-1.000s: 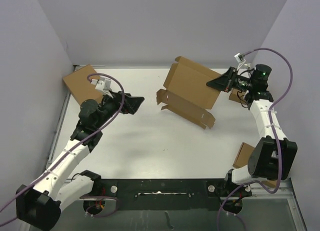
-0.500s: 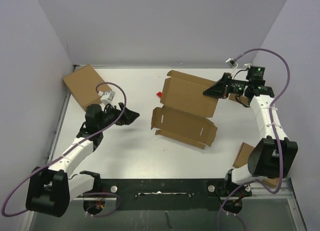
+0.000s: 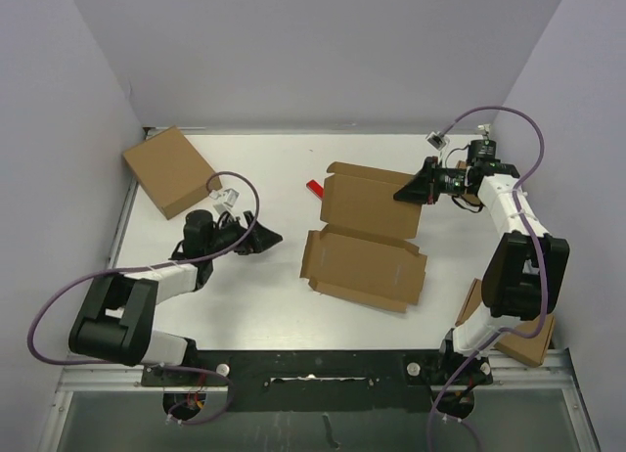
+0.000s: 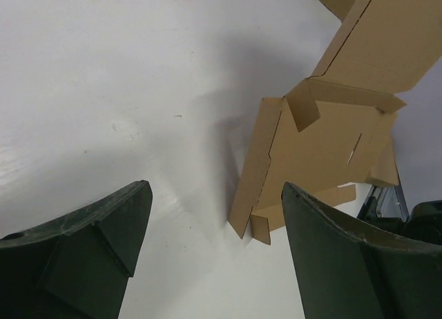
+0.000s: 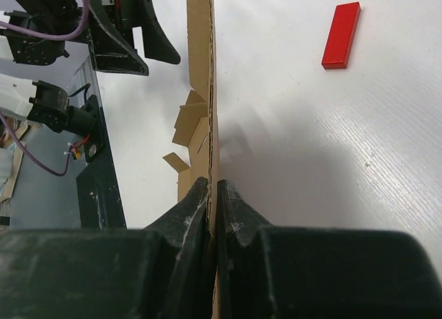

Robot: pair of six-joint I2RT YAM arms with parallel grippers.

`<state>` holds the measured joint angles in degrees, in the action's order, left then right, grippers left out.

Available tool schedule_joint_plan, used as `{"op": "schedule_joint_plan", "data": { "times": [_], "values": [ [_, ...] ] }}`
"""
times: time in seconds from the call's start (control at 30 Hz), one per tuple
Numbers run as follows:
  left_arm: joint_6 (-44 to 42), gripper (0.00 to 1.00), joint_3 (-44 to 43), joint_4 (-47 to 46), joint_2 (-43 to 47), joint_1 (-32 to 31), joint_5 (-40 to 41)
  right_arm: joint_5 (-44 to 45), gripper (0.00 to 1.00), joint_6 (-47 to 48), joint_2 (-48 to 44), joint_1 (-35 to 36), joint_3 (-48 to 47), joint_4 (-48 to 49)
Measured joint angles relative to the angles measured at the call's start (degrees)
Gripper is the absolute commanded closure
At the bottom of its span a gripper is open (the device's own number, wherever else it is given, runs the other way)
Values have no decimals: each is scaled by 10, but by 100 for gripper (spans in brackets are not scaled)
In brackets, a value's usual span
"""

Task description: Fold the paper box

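The unfolded brown paper box [image 3: 364, 239] is held tilted over the middle of the table. It also shows in the left wrist view [image 4: 324, 146], and edge-on in the right wrist view [image 5: 202, 91]. My right gripper [image 3: 409, 192] is shut on the box's far right edge; its fingertips [image 5: 200, 192] pinch the cardboard sheet. My left gripper [image 3: 271, 239] is open and empty, low over the table to the left of the box, apart from it, with its fingers [image 4: 117, 215] spread wide.
A small red block [image 3: 315, 187] lies on the table just left of the box's far panel; it also shows in the right wrist view [image 5: 341, 36]. A closed brown box [image 3: 168, 170] sits at the far left. More cardboard [image 3: 514, 330] lies at the near right edge.
The right gripper has lowered the box, still tilted up, and moved it toward the near side. The left arm has drawn back and dropped lower, its gripper staying open.
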<state>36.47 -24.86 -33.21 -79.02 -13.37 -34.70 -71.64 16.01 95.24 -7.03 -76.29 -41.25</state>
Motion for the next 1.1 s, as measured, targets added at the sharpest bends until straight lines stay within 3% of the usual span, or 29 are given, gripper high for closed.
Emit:
{"op": "schedule_joint_plan", "data": {
  "times": [0.47, 0.87, 1.1],
  "values": [
    [37, 30, -45, -97, -176, -50, -54, -37, 100, 54, 0, -1, 0, -11],
    [176, 31, -46, -360, -326, -63, -126, -40, 100, 51, 0, -7, 12, 6],
    [221, 31, -60, -426, -335, -77, -158, -38, 100, 46, 0, -9, 23, 13]
  ]
}}
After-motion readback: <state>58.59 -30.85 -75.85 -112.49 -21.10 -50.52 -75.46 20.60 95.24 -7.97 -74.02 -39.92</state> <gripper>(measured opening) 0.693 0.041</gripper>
